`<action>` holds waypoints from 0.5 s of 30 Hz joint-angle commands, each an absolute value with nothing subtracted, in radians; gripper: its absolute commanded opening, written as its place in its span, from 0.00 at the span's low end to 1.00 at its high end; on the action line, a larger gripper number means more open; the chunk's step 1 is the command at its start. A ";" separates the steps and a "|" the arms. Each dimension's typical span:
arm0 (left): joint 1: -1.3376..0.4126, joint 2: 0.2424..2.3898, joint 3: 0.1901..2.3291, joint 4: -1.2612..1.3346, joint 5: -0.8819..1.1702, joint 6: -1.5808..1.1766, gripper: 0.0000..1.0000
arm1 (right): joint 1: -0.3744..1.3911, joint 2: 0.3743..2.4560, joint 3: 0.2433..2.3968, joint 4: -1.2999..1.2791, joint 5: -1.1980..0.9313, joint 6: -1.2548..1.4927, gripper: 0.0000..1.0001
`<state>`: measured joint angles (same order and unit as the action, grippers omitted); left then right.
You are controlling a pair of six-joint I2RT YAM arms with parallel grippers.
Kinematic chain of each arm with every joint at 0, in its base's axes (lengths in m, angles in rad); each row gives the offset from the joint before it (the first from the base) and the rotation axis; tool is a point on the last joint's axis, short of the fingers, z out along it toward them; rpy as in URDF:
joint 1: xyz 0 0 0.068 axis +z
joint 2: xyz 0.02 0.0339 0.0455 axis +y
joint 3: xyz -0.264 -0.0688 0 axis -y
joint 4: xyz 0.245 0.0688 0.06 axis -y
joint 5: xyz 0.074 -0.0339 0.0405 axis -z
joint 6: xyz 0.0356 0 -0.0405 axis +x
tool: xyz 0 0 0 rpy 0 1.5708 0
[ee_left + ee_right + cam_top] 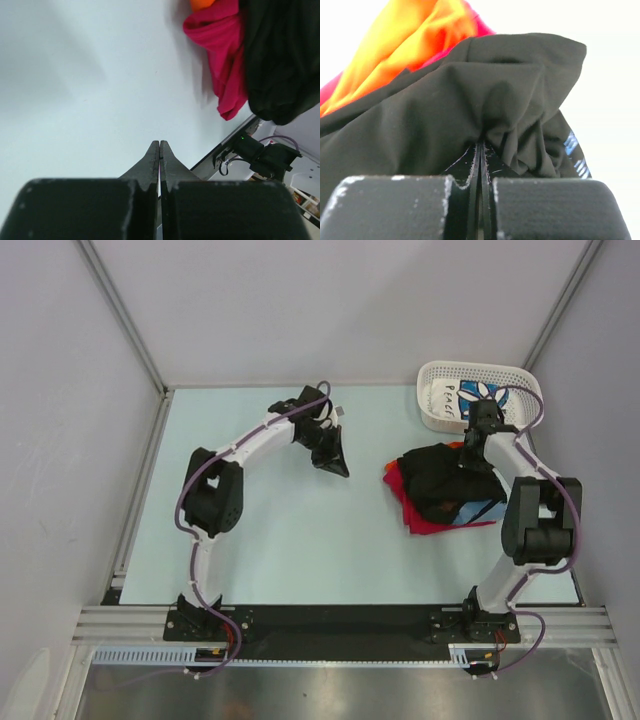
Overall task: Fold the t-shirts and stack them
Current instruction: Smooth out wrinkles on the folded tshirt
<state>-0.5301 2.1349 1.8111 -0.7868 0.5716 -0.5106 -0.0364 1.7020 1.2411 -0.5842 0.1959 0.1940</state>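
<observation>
A heap of t-shirts lies right of centre: a black t-shirt point(440, 478) on top, a red t-shirt point(420, 518) under it, a light-blue patch point(484, 510) at the near right edge. My right gripper point(468, 460) is at the heap's far side. In the right wrist view it point(481, 144) is shut, with the black t-shirt point(445, 110) puckered and pinched at its tips; red-orange cloth point(405, 45) shows behind. My left gripper point(338, 468) hovers over bare table left of the heap, shut and empty point(159, 145). The left wrist view shows the red t-shirt point(225, 65) and the black t-shirt point(280, 55).
A white lattice basket point(470, 367) stands at the back right, holding a white t-shirt with blue daisy print point(482, 397). The right arm's elbow point(540, 520) sits close to the heap's right side. The table's aluminium frame point(140, 490) borders the left edge.
</observation>
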 commanded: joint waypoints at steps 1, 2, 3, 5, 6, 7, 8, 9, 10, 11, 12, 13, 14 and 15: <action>-0.520 2.025 1.790 -0.821 0.539 -0.459 0.00 | -0.026 1.833 1.287 -0.485 0.503 0.209 0.00; -0.519 2.019 1.778 -0.824 0.535 -0.453 0.00 | -0.012 1.850 1.289 -0.476 0.558 0.212 0.00; -0.518 2.010 1.772 -0.825 0.534 -0.451 0.00 | -0.011 1.868 1.292 -0.468 0.636 0.213 0.00; -0.517 2.005 1.760 -0.833 0.538 -0.448 0.00 | -0.008 1.910 1.302 -0.474 0.687 0.221 0.00; -0.515 2.002 1.758 -0.833 0.538 -0.448 0.00 | -0.008 1.917 1.330 -0.488 0.677 0.224 0.00; -0.514 2.002 1.758 -0.833 0.538 -0.446 0.00 | -0.003 1.919 1.342 -0.509 0.667 0.227 0.00; -0.514 2.002 1.755 -0.834 0.540 -0.445 0.00 | -0.003 1.899 1.347 -0.508 0.654 0.221 0.00; -0.512 2.000 1.755 -0.834 0.541 -0.443 0.00 | 0.027 1.881 1.342 -0.502 0.597 0.207 0.00; -0.512 2.008 1.756 -0.834 0.543 -0.442 0.00 | 0.037 1.853 1.339 -0.494 0.580 0.203 0.00; -0.511 2.011 1.759 -0.833 0.549 -0.439 0.00 | 0.044 1.803 1.336 -0.491 0.563 0.202 0.00; -0.509 2.017 1.764 -0.833 0.554 -0.439 0.00 | 0.052 1.771 1.338 -0.492 0.492 0.199 0.00; -0.511 2.025 1.767 -0.833 0.557 -0.437 0.00 | 0.057 1.743 1.338 -0.502 0.477 0.213 0.00; -0.509 2.029 1.778 -0.834 0.560 -0.434 0.00 | 0.058 1.717 1.341 -0.511 0.459 0.219 0.00; -0.509 2.032 1.782 -0.833 0.563 -0.433 0.00 | 0.058 1.660 1.339 -0.514 0.390 0.218 0.00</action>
<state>-0.5156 2.0602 1.7626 -0.8326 0.5480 -0.4667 0.0330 1.8301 1.3197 -0.5129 0.5377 0.1974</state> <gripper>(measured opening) 0.003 0.007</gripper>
